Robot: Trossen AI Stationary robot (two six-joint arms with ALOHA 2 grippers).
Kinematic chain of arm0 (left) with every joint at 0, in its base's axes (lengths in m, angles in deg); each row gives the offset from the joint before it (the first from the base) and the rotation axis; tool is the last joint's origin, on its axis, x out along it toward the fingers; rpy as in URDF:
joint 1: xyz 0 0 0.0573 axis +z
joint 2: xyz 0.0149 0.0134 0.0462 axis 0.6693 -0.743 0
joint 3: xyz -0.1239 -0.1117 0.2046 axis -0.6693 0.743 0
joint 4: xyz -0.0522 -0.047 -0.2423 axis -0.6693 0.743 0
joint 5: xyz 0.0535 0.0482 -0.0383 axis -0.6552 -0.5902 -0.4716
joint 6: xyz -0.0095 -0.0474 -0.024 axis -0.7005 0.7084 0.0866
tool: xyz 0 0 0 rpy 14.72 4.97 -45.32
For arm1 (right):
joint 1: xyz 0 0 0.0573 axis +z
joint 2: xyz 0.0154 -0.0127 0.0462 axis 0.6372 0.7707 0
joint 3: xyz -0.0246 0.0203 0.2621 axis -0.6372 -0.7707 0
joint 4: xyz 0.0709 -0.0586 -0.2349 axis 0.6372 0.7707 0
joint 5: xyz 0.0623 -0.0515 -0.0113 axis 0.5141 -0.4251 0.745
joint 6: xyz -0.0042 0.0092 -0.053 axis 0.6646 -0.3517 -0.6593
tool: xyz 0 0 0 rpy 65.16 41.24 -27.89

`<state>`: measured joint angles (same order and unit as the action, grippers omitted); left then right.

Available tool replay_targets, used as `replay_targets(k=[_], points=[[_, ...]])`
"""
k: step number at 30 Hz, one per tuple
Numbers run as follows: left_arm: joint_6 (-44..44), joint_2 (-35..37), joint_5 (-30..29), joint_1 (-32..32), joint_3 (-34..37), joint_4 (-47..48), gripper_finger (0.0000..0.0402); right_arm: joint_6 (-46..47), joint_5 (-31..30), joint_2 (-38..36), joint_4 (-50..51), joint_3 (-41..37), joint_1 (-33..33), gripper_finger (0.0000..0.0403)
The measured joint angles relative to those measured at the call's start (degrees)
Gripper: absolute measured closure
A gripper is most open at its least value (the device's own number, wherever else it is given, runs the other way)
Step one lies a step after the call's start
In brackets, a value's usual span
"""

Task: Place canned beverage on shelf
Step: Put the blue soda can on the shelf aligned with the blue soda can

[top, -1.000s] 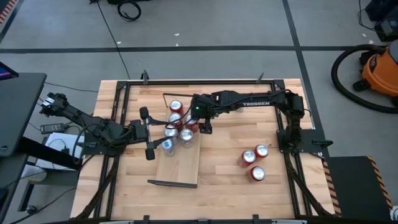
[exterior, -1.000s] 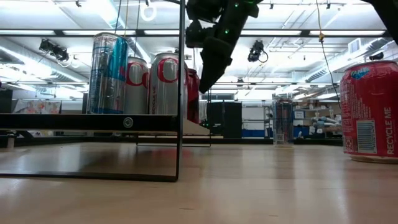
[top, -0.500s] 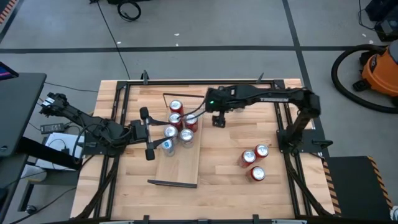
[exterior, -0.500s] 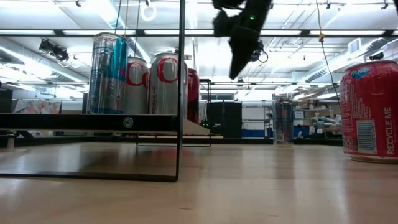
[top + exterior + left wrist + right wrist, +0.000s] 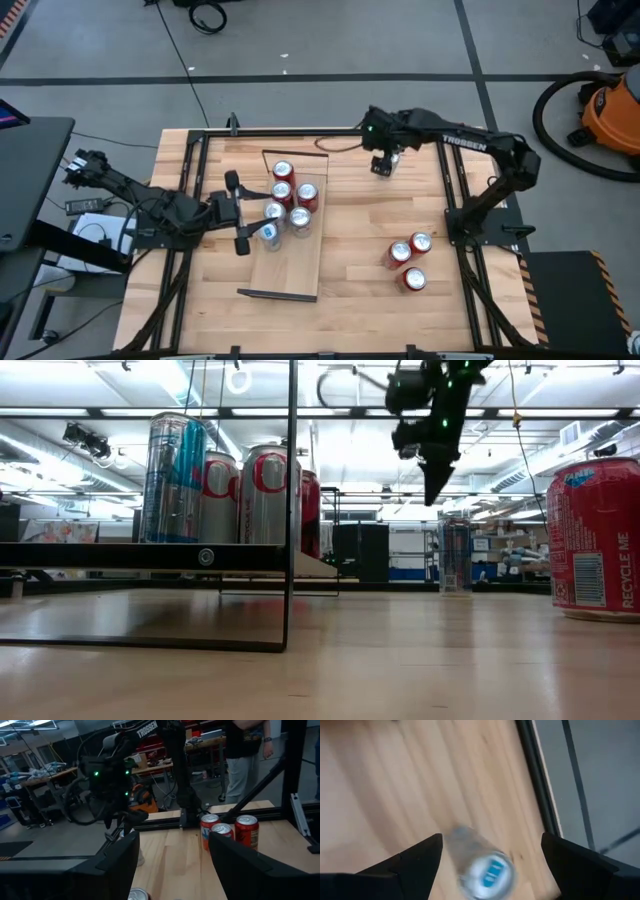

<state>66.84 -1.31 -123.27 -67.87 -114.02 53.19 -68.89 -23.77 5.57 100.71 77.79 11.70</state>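
Observation:
The shelf (image 5: 285,265) is a long light-wood board with dark end rims, lying left of the table's middle. Several cans (image 5: 283,190) stand upright on its far half; they also show in the low view (image 5: 225,480). My left gripper (image 5: 243,213) is open and empty at the shelf's left side, beside those cans. My right gripper (image 5: 383,165) is open near the table's far edge, pointing down above a silver can with a blue-marked top (image 5: 485,870). That can stands upright on the table between the fingers and apart from them, and shows far off in the low view (image 5: 455,555).
Three red cans (image 5: 408,258) stand on the table at the near right; one looms at the right of the low view (image 5: 595,540). A black frame (image 5: 300,130) runs around the tabletop. A person (image 5: 245,750) stands beyond the table's right side.
My right gripper has left the cans on the shelf and swung toward the table's right and far edge. It now hangs above the silver can. My left arm and the cans on the shelf have kept still.

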Motion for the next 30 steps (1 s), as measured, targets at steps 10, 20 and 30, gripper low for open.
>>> replay_targets(k=[10, 20, 30], points=[[0.02, 0.0, 0.01, 0.25, 0.0, 1.32, 0.0153, -2.22, 7.71, 1.25, 2.34, -0.05, -7.09, 0.0052], [0.61, 0.01, -0.01, 0.25, 0.0, 1.29, 0.0153, -2.19, 11.54, 1.24, 0.45, -4.44, -8.03, 0.0052], [0.59, 0.02, -0.03, 0.25, 0.0, 1.29, 0.0153, -3.2, 11.71, 1.24, -0.56, -8.22, -8.45, 0.0057]])
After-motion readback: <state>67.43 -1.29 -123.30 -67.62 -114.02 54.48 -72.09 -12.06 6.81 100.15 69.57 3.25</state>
